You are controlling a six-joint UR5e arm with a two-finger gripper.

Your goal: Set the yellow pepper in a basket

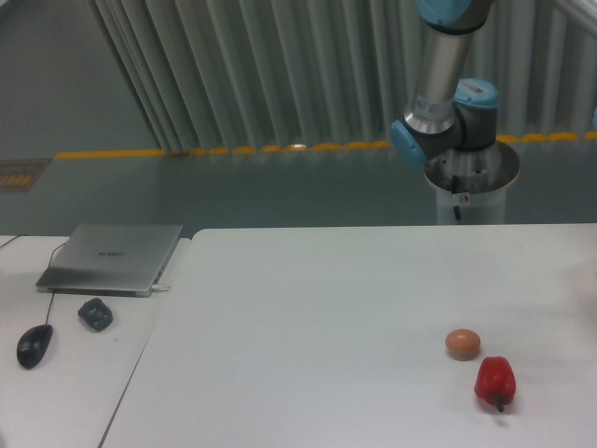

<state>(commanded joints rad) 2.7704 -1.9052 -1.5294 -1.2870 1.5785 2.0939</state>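
The yellow pepper is out of view, and no basket shows either. On the white table [326, 308] lie a red pepper [494, 381] at the front right and a small tan-orange egg-shaped ball [463, 343] just left of and behind it. Only the arm's base and lower joints [446, 112] show at the back right, rising out of the top of the frame. The gripper itself is not in view.
A closed grey laptop [112, 259] lies on the adjoining left table, with a dark small object [95, 314] and a black mouse [34, 345] in front of it. A pale shape shows at the right edge [590, 289].
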